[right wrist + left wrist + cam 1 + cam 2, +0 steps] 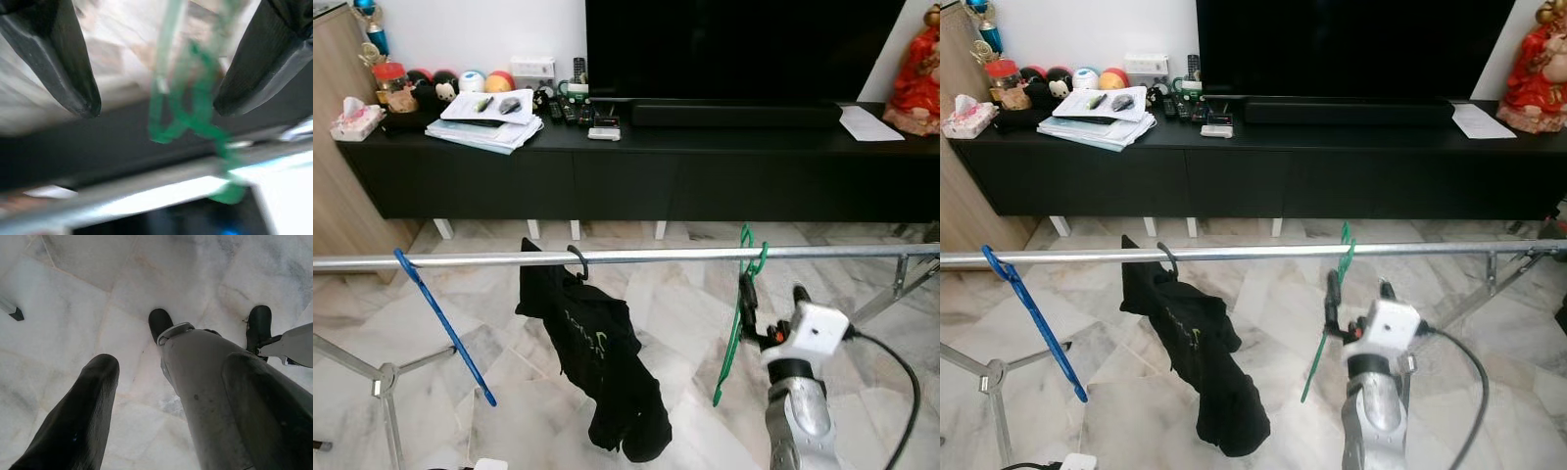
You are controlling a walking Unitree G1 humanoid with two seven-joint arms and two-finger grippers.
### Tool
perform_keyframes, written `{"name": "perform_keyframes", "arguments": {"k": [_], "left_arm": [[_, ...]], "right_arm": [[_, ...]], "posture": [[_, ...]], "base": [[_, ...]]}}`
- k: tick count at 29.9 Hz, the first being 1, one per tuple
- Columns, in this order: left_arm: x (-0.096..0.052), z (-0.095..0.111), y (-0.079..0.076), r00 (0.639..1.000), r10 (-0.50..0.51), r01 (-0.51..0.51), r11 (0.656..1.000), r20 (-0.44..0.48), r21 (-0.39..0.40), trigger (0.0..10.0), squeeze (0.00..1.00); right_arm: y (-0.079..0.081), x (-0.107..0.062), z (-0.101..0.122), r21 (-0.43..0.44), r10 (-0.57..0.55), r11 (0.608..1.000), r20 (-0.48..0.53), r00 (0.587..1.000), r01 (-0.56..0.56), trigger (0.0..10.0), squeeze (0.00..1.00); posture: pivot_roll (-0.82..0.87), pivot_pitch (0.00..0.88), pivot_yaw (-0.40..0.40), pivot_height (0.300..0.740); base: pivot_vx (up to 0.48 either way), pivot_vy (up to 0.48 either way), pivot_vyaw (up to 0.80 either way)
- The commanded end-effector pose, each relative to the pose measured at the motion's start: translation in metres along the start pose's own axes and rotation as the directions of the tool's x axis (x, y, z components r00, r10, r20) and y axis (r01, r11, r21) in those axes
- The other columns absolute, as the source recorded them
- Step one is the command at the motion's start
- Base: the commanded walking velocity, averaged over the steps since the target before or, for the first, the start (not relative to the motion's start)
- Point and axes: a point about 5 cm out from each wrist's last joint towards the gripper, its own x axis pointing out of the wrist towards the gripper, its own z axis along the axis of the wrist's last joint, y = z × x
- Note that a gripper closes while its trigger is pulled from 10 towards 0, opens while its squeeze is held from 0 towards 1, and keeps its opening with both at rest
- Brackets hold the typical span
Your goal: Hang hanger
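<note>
Your green hanger (740, 315) hangs by its hook on the silver rail (636, 256) that runs across in front of you, towards its right end, and its body dangles slanted below the bar. Your right claw (771, 305) is raised just beside it, under the rail; in the right wrist view the two black fingers (63, 58) stand wide apart with the blurred green hook (195, 117) between them, not pinched, so the claw is open and holds nothing.

Along the same rail to the left you have a black garment (597, 367) on a dark hanger near the middle, drooping well down towards the marble floor (685, 323), and a blue hanger (442, 323) near the left end, hooked on and slanting down. The rail's metal legs (382, 382) spread on the floor at the left, and a brace (899, 279) shows at the right.

Behind the rail stands a long black TV surface (636, 157) carrying a soundbar (734, 114), a stack of papers and books (484, 122), remotes (570, 110), a tissue box (354, 119), small round toys (475, 81), a sheet of paper (869, 123) and a red figurine (916, 73).

Your left claw (166, 396) hangs down over the marble floor, its fingers apart and empty, with the robot's leg and black feet (160, 323) beyond it.
</note>
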Motion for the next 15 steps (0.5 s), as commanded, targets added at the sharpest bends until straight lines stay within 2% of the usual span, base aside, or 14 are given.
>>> {"name": "perform_keyframes", "arguments": {"k": [1,3,4,5,6,9,10,12,15], "left_arm": [[0.000,-0.005,-0.002,1.000,-0.002,0.003,1.000,-0.031,0.024,10.0,0.00],[0.001,-0.003,-0.003,1.000,-0.003,0.004,1.000,-0.030,0.024,10.0,0.00],[0.001,-0.003,-0.004,1.000,-0.004,0.004,1.000,-0.029,0.024,10.0,0.00],[0.001,-0.003,-0.004,1.000,-0.004,0.004,1.000,-0.029,0.024,10.0,0.00],[0.001,-0.002,-0.005,1.000,-0.004,0.005,1.000,-0.027,0.024,10.0,0.00],[0.001,-0.001,-0.005,1.000,-0.001,0.001,1.000,-0.023,0.018,10.0,0.00],[0.001,0.000,-0.004,1.000,0.002,-0.002,1.000,-0.021,0.013,10.0,0.00],[0.001,0.000,-0.004,1.000,0.004,-0.004,1.000,-0.019,0.012,10.0,0.00],[0.001,0.001,-0.005,1.000,0.007,-0.007,1.000,-0.015,-0.001,10.0,0.00]], "right_arm": [[-0.023,-0.008,-0.013,0.021,-0.157,0.987,-0.071,0.985,0.159,10.0,1.00],[-0.030,-0.012,-0.022,0.004,-0.198,0.980,-0.122,0.973,0.200,10.0,1.00],[-0.037,-0.017,-0.038,-0.069,-0.231,0.973,-0.204,0.951,0.222,10.0,0.49],[-0.037,-0.017,-0.038,-0.069,-0.231,0.973,-0.204,0.951,0.222,10.0,0.49],[-0.043,-0.023,-0.053,-0.111,-0.263,0.964,-0.291,0.920,0.240,10.0,0.01],[-0.047,-0.029,-0.071,-0.151,-0.283,0.958,-0.400,0.872,0.242,10.0,0.00],[-0.046,-0.033,-0.082,-0.155,-0.269,0.963,-0.470,0.840,0.222,10.0,0.00],[-0.044,-0.036,-0.090,-0.143,-0.243,0.970,-0.520,0.819,0.197,10.0,0.00],[-0.037,-0.048,-0.109,-0.167,-0.156,0.984,-0.629,0.761,0.064,10.0,0.00]], "posture": [[-0.06,0.090,-0.013,0.740],[-0.07,0.089,-0.012,0.740],[-0.07,0.089,-0.013,0.740],[-0.07,0.089,-0.013,0.740],[-0.07,0.089,-0.014,0.740],[-0.07,0.089,-0.014,0.740],[-0.08,0.087,-0.018,0.740],[-0.08,0.087,-0.018,0.740],[-0.10,0.088,-0.013,0.740]], "base": [[0.000,0.000,0.00],[0.000,0.000,0.00],[0.000,0.000,0.00],[0.000,0.000,0.00],[0.000,0.000,0.00],[0.000,0.000,0.00],[0.000,0.000,0.00],[0.000,0.000,0.00],[0.000,0.000,0.00]]}}
